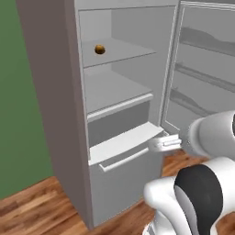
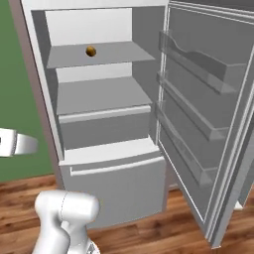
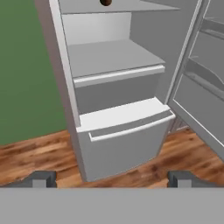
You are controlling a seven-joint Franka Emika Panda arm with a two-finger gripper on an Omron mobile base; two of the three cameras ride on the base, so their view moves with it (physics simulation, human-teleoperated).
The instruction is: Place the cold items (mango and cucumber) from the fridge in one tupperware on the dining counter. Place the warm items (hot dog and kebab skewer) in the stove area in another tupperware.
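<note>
While the fridge (image 1: pixel 69 114) stands with its door (image 2: pixel 208 114) swung wide to the right, the mango (image 1: pixel 99 49) sits alone on the upper shelf (image 2: pixel 99 53), toward the left and back of that shelf. It is a small round orange-brown ball, darker on its shaded side, and it touches nothing but the pale grey shelf under it. Below are a second bare shelf and a closed drawer (image 3: pixel 122 144) with a long bar handle. The white arm (image 1: pixel 202 183) is raised in front of the fridge at about the height of the drawer, well short of the mango. The gripper (image 3: pixel 111 178) points level at the fridge interior, its two dark fingertips (image 3: pixel 41 178) spread fully apart with nothing between them.
</note>
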